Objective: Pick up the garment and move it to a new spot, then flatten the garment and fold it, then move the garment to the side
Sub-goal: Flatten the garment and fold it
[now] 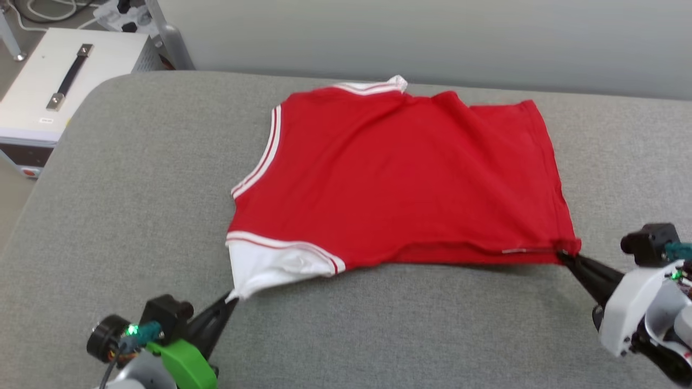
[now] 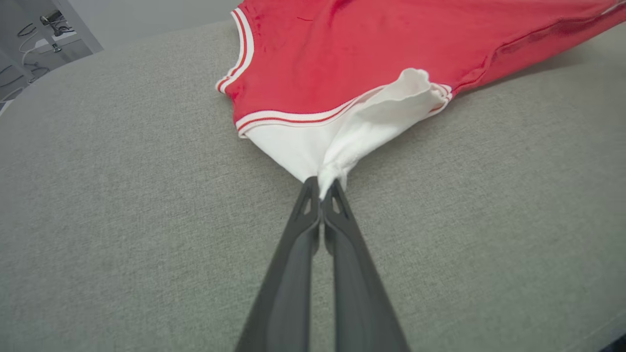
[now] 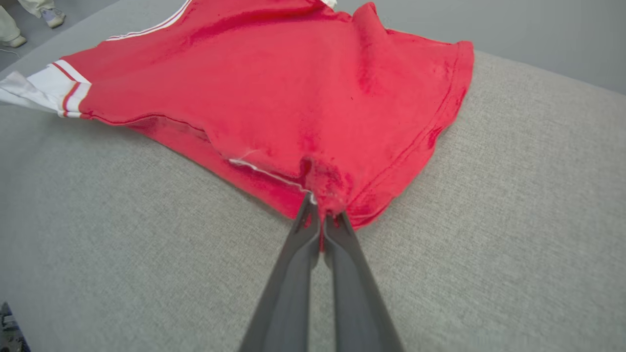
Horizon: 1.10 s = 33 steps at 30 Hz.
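At the far left, beside the desk [image 1: 135, 189], a white case with a black handle [image 1: 65, 70] is seen, well apart from the work.

The left end effector [image 1: 232, 298] is fully closed, and the tip of the white sleeve [image 1: 270, 267] is pinched between its fingertips [image 2: 313, 195] at the near left of the garment [image 1: 400, 173]. In the left wrist view the sleeve cloth is gathered into a tight bunch at the jaws and fans out from there, so a thin, soft knit is indicated.

The garment is spread across the middle of the grey cloth-covered desk, plain red side up, with its striped trim at the left and far edges. No lettering is shown. Shallow ripples are seen near the far right, and a shadow lies under the near edge, which is drawn taut between the two grips.

At the near right, the red hem corner [image 3: 332, 190] is clamped in the right end effector [image 1: 565, 254], which is also fully closed.

The garment is judged to be light, limp and non-fragile. No shape will be kept by it when lifted, and any unsupported span can be expected to sag and crease. Some drag against the rough desk cover is likely. Hold is best taken at corners and stitched edges, such as the hem and the sleeve trim, where the doubled cloth is thicker and less likely to slip from narrow fingertips. Tension between two well-separated grips is what is judged to keep it flat.
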{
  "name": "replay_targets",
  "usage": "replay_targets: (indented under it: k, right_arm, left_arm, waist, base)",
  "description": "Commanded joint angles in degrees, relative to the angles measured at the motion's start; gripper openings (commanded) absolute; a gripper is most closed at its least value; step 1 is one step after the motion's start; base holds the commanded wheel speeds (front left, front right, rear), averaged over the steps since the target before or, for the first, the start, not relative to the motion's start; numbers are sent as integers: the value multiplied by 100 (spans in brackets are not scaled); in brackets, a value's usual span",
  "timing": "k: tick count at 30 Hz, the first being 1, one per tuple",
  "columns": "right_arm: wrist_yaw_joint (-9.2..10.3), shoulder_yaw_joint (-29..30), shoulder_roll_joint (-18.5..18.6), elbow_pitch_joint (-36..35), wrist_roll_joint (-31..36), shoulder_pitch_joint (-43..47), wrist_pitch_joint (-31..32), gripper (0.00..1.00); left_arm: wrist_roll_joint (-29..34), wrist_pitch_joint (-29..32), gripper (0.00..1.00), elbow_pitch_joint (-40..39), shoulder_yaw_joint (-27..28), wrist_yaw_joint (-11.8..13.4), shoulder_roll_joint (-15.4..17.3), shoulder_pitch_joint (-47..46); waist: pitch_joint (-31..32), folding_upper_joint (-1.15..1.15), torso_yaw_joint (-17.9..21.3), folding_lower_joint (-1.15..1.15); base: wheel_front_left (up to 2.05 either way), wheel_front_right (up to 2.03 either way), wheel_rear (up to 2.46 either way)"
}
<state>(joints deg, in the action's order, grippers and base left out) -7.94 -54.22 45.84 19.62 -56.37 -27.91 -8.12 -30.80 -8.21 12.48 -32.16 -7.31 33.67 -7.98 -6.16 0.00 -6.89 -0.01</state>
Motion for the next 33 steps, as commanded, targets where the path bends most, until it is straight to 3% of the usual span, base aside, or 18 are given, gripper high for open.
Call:
replay_targets:
  k: [1,10,21,33]
  right_arm:
    - [45,-59,89,-92,-115,167,68,0]
    - [45,-248,630,-802,-706,910,359,0]
    - [45,-155,1048,-1371,-832,1590,314,0]
    - [45,510,1119,-1794,-587,1619,-16,0]
  left_arm:
    - [-49,60,0,-118,-70,-16,101,181]
    - [-405,443,0,-849,-294,-13,600,997]
    - [-627,672,0,-1402,-510,37,976,1669]
    - [-507,175,0,-1639,-1,400,910,1140]
  waist:
    - [184,0,-1,1]
    - [585,0,53,1]
    - [689,0,206,1]
    - [464,0,297,1]
  base:
    - [0,0,0]
    - [0,0,0]
    - [0,0,0]
    - [0,0,0]
